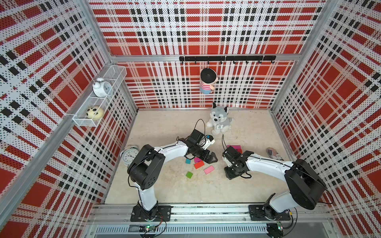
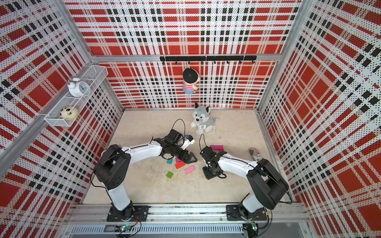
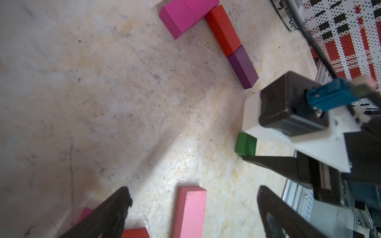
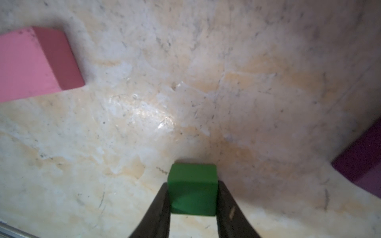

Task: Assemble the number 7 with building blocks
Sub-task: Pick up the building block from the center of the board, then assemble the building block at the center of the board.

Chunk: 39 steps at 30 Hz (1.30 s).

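Two hands: right hand (image 4: 193,186) pinches a green square block (image 4: 192,191); left hand (image 3: 193,190) gapes wide, empty.
Green square block: low on the tabletop (image 4: 185,92), near the purple block (image 3: 243,68).
Likely reason: it lengthens the stem of purple block and red block (image 3: 223,31) below the magenta bar (image 3: 185,14).
Left hand's hover: above the pink block (image 3: 190,214), probably next.

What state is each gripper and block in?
left gripper, open, empty
right gripper, shut on green block
green block, clamped between right jaws
magenta bar, placed, touching red stem block
red stem block, placed, end to end with purple block
purple block, placed at stem's end
pink block, loose, lying flat
loose red block, lying flat
teal block, loose, lying flat
second green block, loose, lying flat
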Each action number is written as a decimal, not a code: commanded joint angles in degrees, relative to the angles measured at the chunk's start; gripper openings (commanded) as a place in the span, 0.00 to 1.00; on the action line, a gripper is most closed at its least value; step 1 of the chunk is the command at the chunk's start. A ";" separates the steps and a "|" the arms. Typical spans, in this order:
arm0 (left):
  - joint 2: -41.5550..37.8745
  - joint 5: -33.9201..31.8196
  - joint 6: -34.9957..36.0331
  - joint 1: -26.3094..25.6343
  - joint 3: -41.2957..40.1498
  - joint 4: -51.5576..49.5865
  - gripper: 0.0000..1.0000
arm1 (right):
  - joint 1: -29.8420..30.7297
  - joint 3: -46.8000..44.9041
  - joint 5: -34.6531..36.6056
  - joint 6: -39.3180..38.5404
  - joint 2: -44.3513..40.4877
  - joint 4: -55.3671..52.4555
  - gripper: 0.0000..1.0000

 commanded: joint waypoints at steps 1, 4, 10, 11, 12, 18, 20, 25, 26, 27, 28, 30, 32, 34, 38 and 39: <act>-1.10 0.42 0.79 -0.38 0.20 0.60 0.98 | 0.38 1.14 0.62 -0.25 1.94 -1.00 0.34; -0.99 0.39 0.82 -0.12 0.38 0.63 0.98 | 0.36 1.82 1.64 0.58 1.35 -1.52 0.27; -1.31 0.24 0.93 0.80 0.79 0.78 0.98 | -1.02 3.63 5.32 5.78 -6.23 -3.22 0.23; -1.22 0.25 0.98 0.85 0.97 0.95 0.98 | -1.95 3.43 5.64 6.73 -7.47 -3.66 0.23; -0.99 0.39 1.03 0.85 1.39 1.10 0.98 | -3.13 2.99 6.06 7.84 -8.92 -4.17 0.23; 2.06 2.21 1.31 -0.90 6.81 1.38 0.98 | -8.67 -0.32 9.17 14.14 -15.31 -7.69 0.24; 3.23 3.35 1.39 -1.96 8.66 1.31 0.98 | -9.77 -1.64 8.83 15.29 -15.44 -8.67 0.24; 5.48 4.46 1.22 -3.62 10.57 1.33 0.98 | -10.15 -4.30 7.50 17.63 -14.31 -7.77 0.24; 5.54 4.47 1.22 -3.76 10.58 1.34 0.98 | -10.21 -4.51 7.44 17.87 -14.09 -7.48 0.24; 5.65 4.47 1.22 -3.81 10.48 1.34 0.98 | -10.30 -4.75 7.67 18.07 -13.74 -7.35 0.24; 5.66 4.40 1.14 -3.81 10.40 1.34 0.98 | -10.38 -4.96 7.85 18.10 -13.39 -7.21 0.24; 5.59 4.21 1.10 -3.81 10.39 1.38 0.98 | -10.77 -5.39 7.69 17.95 -12.53 -6.66 0.24; 5.77 4.13 0.98 -3.81 10.50 1.32 0.98 | -10.96 -5.68 7.47 17.76 -11.65 -5.84 0.25; 5.95 4.06 0.90 -3.81 10.57 1.30 0.98 | -11.13 -5.99 7.33 17.66 -10.52 -5.02 0.26; 6.13 3.74 0.78 -3.81 10.78 1.32 0.98 | -11.57 -6.30 7.65 17.49 -8.69 -4.18 0.26; 6.19 3.73 0.78 -3.81 10.75 1.30 0.98 | -11.87 -6.38 7.75 17.49 -8.42 -3.93 0.27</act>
